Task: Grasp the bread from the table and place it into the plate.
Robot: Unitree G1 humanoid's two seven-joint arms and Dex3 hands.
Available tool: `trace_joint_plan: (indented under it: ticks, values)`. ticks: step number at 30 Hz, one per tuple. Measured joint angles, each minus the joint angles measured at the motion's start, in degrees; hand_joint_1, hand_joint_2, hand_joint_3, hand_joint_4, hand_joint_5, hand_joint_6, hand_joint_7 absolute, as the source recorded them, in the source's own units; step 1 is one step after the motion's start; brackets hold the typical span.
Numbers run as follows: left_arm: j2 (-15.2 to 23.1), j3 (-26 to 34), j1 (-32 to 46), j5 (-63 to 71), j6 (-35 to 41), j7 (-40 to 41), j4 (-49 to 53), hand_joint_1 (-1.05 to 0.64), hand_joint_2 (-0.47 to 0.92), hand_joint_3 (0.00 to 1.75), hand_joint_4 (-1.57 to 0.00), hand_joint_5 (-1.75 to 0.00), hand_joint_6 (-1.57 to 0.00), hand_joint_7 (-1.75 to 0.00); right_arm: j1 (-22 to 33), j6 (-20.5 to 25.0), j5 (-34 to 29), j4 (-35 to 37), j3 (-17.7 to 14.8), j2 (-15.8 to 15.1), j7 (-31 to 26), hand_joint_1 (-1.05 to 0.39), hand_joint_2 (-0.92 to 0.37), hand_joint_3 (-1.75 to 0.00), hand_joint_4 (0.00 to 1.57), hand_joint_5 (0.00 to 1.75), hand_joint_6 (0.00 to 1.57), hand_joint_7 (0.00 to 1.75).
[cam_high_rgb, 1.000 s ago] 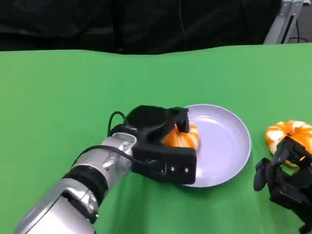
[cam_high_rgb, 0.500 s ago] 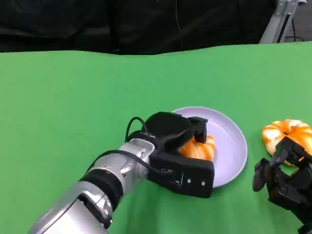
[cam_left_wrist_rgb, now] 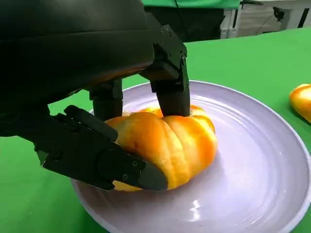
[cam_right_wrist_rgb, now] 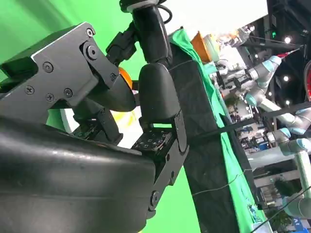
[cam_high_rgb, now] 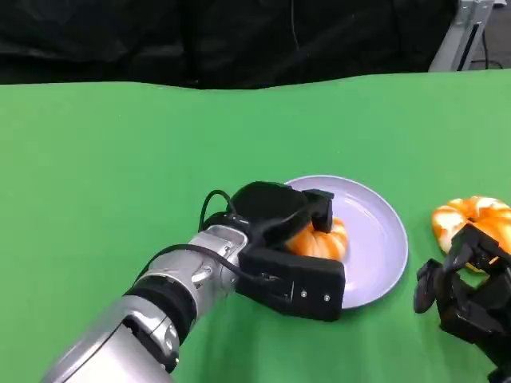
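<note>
An orange, ridged bread roll (cam_high_rgb: 326,241) lies in the left part of the pale lilac plate (cam_high_rgb: 382,239). My left hand (cam_high_rgb: 275,239) grips it from the plate's left side. In the left wrist view the roll (cam_left_wrist_rgb: 167,145) rests on the plate (cam_left_wrist_rgb: 262,160), with black fingers (cam_left_wrist_rgb: 171,92) on its far side and the thumb along its near side. My right hand (cam_high_rgb: 467,294) hovers low at the table's right edge, holding nothing, its fingers (cam_right_wrist_rgb: 155,92) loosely bent.
A second orange roll (cam_high_rgb: 473,220) lies on the green table (cam_high_rgb: 120,175) right of the plate, just beyond my right hand; it also shows as the roll (cam_left_wrist_rgb: 302,101) past the plate's rim. A black backdrop runs along the table's far edge.
My left hand has moved the roll slightly to the right, at the plate's left part. The right hand has stayed put.
</note>
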Motion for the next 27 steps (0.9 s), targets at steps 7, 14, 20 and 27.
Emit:
trace_joint_plan:
  ticks: [7,14,20,27]
  values:
    - [1.18,-0.12,0.0,0.09,-1.2,0.95,-0.07,-0.93,0.92,0.36,-0.3,-0.02,-0.42,-0.01,0.0,0.0,-0.06,0.0,0.01,0.05,-0.06,-0.06,-0.43,-1.48,0.92,1.75,0.76,1.7]
    - [1.46,0.14,0.12,-0.07,-1.64,0.94,-0.1,-1.04,0.92,0.38,-0.07,0.0,-0.27,0.0,0.01,-0.67,-0.28,0.0,0.02,0.05,0.18,-0.05,-0.42,-1.5,0.92,1.75,0.76,1.7]
    - [2.32,2.59,0.65,-2.7,-3.56,-0.52,-0.55,-1.01,0.92,0.3,-0.06,-0.01,-0.26,0.0,0.03,-0.67,-0.28,-0.01,0.05,0.05,0.23,-0.06,-0.43,-1.47,0.92,1.75,0.77,1.69]
    - [5.85,5.39,2.77,-6.27,-8.07,-1.61,-2.41,-0.72,0.92,0.26,-0.27,-0.08,-0.36,-0.03,0.03,-0.66,-0.27,-0.02,0.09,0.1,0.17,-0.07,-0.44,-1.45,0.92,1.75,0.77,1.69]
